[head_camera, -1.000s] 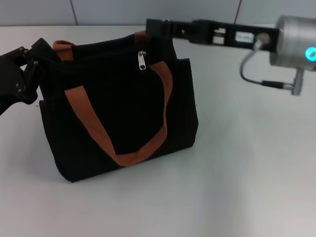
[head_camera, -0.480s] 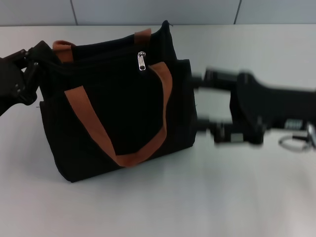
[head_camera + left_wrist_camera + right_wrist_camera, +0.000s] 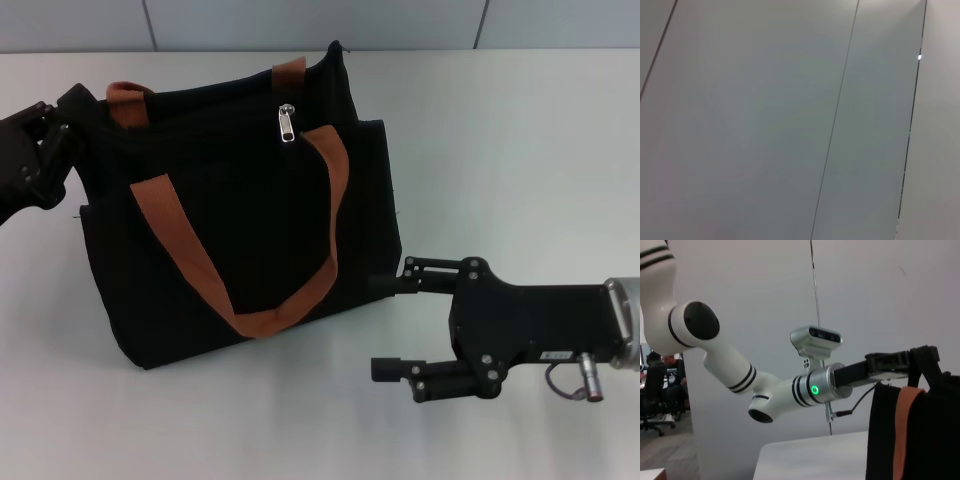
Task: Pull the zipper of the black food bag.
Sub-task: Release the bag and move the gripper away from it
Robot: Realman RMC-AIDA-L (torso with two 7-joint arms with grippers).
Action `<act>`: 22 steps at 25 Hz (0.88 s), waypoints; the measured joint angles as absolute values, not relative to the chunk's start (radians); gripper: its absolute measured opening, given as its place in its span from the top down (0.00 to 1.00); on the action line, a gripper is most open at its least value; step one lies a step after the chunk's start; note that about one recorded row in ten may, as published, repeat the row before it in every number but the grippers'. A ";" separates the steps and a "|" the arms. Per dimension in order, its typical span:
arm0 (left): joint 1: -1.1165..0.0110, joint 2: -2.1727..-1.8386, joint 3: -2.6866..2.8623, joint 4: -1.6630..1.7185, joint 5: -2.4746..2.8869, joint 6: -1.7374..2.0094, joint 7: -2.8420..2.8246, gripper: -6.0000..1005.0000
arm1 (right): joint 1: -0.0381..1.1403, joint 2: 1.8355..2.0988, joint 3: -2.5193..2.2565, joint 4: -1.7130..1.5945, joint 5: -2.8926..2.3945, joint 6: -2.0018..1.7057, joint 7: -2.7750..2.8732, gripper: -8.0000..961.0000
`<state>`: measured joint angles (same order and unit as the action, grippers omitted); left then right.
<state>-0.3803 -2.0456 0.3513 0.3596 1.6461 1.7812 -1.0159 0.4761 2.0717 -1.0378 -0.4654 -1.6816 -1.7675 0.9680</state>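
Left gripper (image 3: 62, 125) clamps the black food bag's (image 3: 250, 230) far-left top corner. Right gripper (image 3: 385, 325) low, near-right of bag, fingers wide apart. Zipper (image 3: 287, 122) hangs untouched.

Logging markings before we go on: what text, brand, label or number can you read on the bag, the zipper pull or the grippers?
None can be read.
Right gripper, low beside the black food bag: a small pale label on its body, too small to read.
Zipper: no legible mark on the silver pull.
Bag and its orange-brown straps: no print visible.
Left gripper, at the bag's upper corner: no markings visible.
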 joint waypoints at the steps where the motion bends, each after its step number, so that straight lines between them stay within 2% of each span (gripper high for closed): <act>1: -0.380 -2.045 0.352 0.360 1.646 1.781 -1.025 0.87 | 0.476 2.074 -1.044 -0.455 -1.685 -1.752 0.950 0.20; 10: -0.379 -2.041 0.357 0.360 1.659 1.783 -1.060 0.85 | 0.476 2.078 -1.053 -0.440 -1.694 -1.725 0.938 0.20; 14: -0.368 -2.028 0.366 0.386 1.668 1.768 -1.135 0.84 | 0.479 2.079 -1.053 -0.440 -1.694 -1.716 0.938 0.20; 19: -0.354 -1.971 0.374 0.492 1.779 1.762 -1.300 0.82 | 0.479 2.080 -1.051 -0.439 -1.691 -1.709 0.938 0.20; 22: -0.349 -1.928 0.375 0.537 1.866 1.795 -1.343 0.68 | 0.478 2.080 -1.051 -0.437 -1.689 -1.703 0.938 0.20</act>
<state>-0.3485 -1.9278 0.3746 0.5369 1.8664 1.7952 -1.3435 0.4785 2.0800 -1.0506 -0.4368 -1.6886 -1.7026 0.9379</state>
